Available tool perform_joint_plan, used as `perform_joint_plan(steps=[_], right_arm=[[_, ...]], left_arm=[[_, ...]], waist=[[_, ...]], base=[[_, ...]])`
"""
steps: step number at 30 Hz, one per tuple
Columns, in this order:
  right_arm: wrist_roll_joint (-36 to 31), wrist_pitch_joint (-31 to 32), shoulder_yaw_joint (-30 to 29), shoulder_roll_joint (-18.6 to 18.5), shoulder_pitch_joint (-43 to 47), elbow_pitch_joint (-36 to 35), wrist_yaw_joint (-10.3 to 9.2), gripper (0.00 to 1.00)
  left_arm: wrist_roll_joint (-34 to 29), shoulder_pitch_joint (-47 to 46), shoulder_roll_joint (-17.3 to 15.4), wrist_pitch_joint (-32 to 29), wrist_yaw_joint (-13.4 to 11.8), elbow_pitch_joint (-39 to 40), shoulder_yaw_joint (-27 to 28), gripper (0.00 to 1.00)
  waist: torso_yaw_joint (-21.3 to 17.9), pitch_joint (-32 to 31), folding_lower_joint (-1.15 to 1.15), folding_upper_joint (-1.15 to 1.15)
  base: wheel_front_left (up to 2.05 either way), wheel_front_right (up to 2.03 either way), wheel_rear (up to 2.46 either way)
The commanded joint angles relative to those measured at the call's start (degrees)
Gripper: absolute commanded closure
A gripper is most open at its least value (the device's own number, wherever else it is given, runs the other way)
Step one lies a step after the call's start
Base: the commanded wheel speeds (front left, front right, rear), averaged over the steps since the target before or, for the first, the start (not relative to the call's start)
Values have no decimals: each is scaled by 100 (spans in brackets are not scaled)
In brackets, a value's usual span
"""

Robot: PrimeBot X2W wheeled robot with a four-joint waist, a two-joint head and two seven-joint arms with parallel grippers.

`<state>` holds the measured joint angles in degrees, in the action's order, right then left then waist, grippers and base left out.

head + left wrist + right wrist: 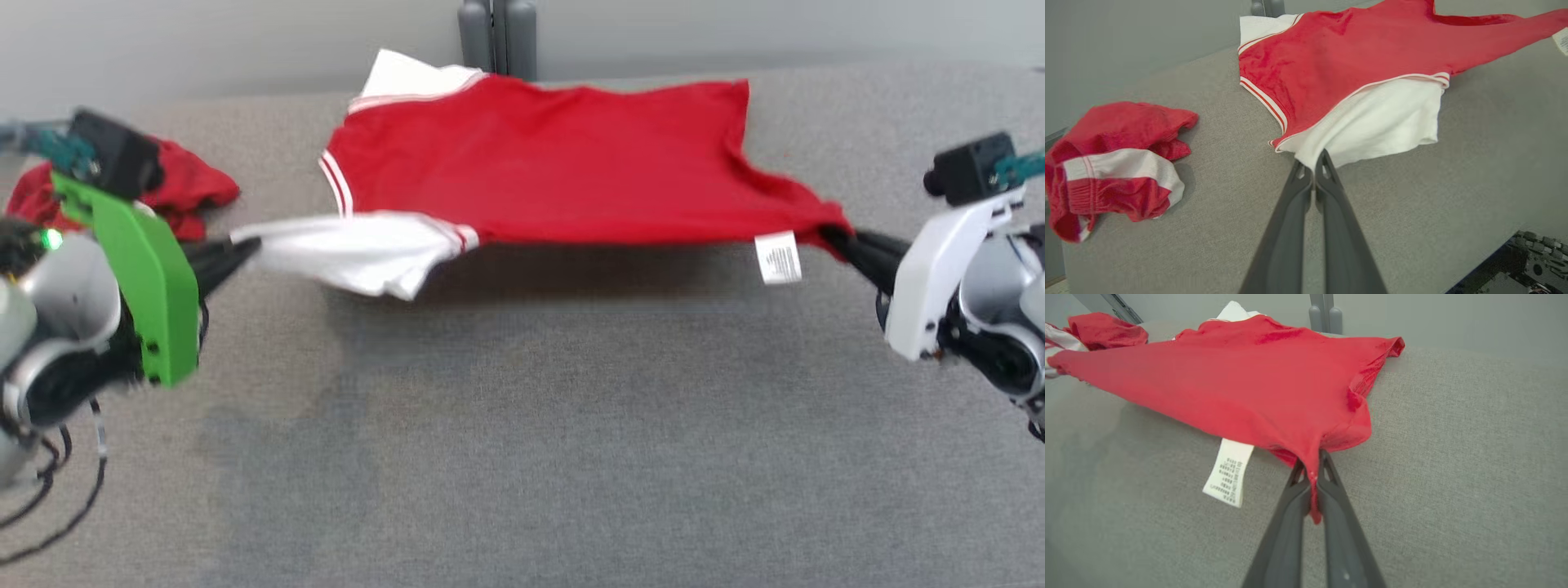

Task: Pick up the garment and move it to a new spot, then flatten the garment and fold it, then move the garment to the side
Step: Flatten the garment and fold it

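Red garment [571, 163] with white sleeves and striped trim, stretched sideways over grey table [522, 457]. Near edge lifted, far edge resting on table. White label [778, 257] dangles by right corner. Left gripper [245, 249] clenched on white sleeve, right gripper [834, 237] clenched on red corner. The 2 grippers point toward each other. Head view blurred. Crumpled red cloth [192, 192] partly hidden behind left wrist.

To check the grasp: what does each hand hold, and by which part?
Both hold the red garment: left hand pinches its white sleeve, right hand a red corner near the label.
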<state>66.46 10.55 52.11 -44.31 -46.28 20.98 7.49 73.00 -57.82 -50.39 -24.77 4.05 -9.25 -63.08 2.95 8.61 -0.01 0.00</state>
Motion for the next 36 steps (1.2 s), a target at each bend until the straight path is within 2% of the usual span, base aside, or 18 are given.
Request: perform_joint_plan(steps=[1, 4, 9, 14, 19, 26, 27, 28, 32, 36], right_arm=[[50, 153, 67, -151, 291, -114, 0, 100], [235, 514, 90, -424, 802, -513, 0, 100], [497, 1142, -12, -889, 1635, -1075, 0, 100], [614, 1552, -291, -1240, 2344, -1533, 0, 100], [506, 1821, -748, -1238, 2715, -1856, 1, 100], [227, 2556, -1414, -686, 2452, -1770, 1, 100], [186, 2702, -1502, -561, 2393, -1700, 1, 100], [48, 3160, -1827, -139, 2186, -1402, 1, 100], [-121, 3464, -2158, 231, 2066, -1025, 1, 100], [-242, 3678, -2541, 519, 2001, -686, 1, 100]], left_arm=[[140, 310, -209, -52, -146, 307, -47, 100], [416, 860, -661, -175, -471, 1166, -200, 100], [760, 1505, -1220, -394, -906, 2280, -480, 100], [1015, 1881, -1514, -584, -1141, 2919, -653, 100], [1154, 1924, -1595, -694, -1215, 3077, -655, 100], [1294, 1363, -1114, -1219, -997, 2519, -524, 100], [1369, 1287, -989, -1336, -944, 2374, -515, 100], [1438, 919, -515, -1680, -845, 1709, -479, 100], [1537, 654, -40, -1867, -759, 941, -443, 100], [1687, 434, 262, -1942, -677, 227, -303, 100]], waist=[[-20, -821, 1, 0], [-59, -907, 1, 0], [-94, -981, 1, 0], [-94, -938, 1, 0], [-124, -704, 1, 0], [-145, -210, 1, 0], [-143, -151, 1, 0], [-111, 27, 1, 0], [-77, 91, 1, 0], [-80, 174, 1, 0]], base=[[0, 0, 0], [0, 0, 0], [0, 0, 0], [0, 0, 0], [0, 0, 0], [0, 0, 0], [0, 0, 0], [0, 0, 0], [0, 0, 0], [0, 0, 0]])
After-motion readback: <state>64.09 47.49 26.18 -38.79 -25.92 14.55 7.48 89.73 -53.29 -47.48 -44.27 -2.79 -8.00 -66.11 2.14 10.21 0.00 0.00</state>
